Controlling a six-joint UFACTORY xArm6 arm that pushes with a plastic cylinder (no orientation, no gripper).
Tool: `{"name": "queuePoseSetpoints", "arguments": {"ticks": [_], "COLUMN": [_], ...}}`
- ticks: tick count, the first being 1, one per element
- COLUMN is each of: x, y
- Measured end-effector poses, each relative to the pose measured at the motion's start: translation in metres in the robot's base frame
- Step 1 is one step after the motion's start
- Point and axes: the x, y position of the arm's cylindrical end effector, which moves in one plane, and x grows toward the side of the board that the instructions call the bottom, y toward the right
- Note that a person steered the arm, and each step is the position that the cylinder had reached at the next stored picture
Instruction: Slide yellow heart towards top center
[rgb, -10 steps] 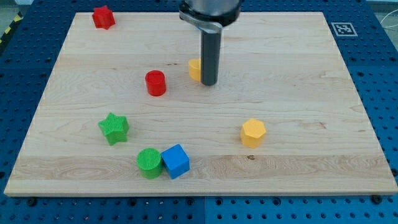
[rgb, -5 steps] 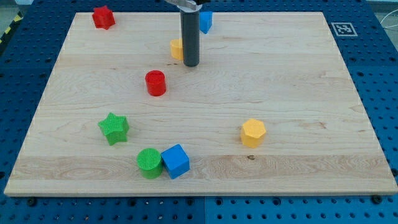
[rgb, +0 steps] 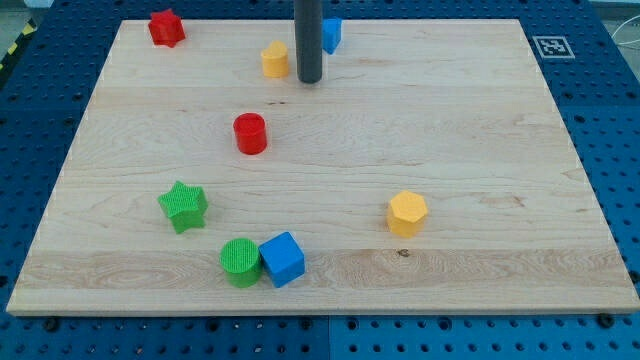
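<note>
The yellow heart (rgb: 275, 59) lies near the top of the wooden board (rgb: 480, 150), a little left of centre. My tip (rgb: 310, 80) stands just to its right, with a small gap showing between rod and heart. A blue block (rgb: 331, 33) sits at the top edge, right behind the rod and partly hidden by it.
A red star (rgb: 166, 27) lies at the top left. A red cylinder (rgb: 250, 133) stands left of centre. A green star (rgb: 183, 206), a green cylinder (rgb: 240, 262) and a blue cube (rgb: 283, 259) sit at the lower left. A yellow hexagonal block (rgb: 407, 213) lies at the lower right.
My tip moved up the view from mid-board towards the top edge. The yellow heart slid up and left with it, and now sits apart from the rod.
</note>
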Motion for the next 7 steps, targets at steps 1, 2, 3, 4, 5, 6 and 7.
{"name": "queuePoseSetpoints", "arguments": {"ticks": [1,2,3,4,5,6,7], "x": [0.019,0.007,-0.017,-0.038,-0.061,-0.073,-0.073], "y": [-0.008,-0.039,-0.052,-0.054,-0.054,-0.054,-0.054]}}
